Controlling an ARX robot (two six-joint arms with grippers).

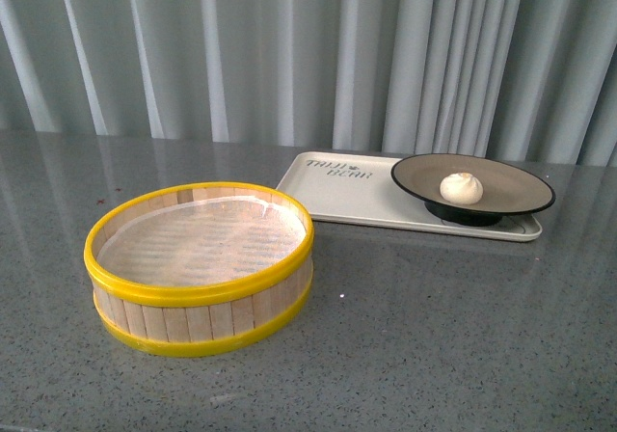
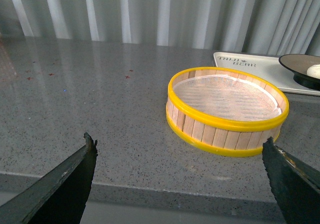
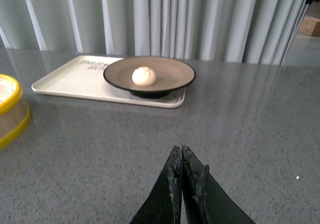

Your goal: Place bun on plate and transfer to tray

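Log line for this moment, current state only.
bun on plate | plate on tray | left gripper open | right gripper shut, empty | steamer basket empty

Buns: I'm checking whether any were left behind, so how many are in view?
1. The bun sits on the plate, which rests on the tray's right end. The steamer basket shows only its liner, and no bun lies on the table.

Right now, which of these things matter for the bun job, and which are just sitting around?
Part of the job:
bun, lying on the plate
plate, standing on the tray
tray

Just lying about:
steamer basket, with no bun in it
grey table
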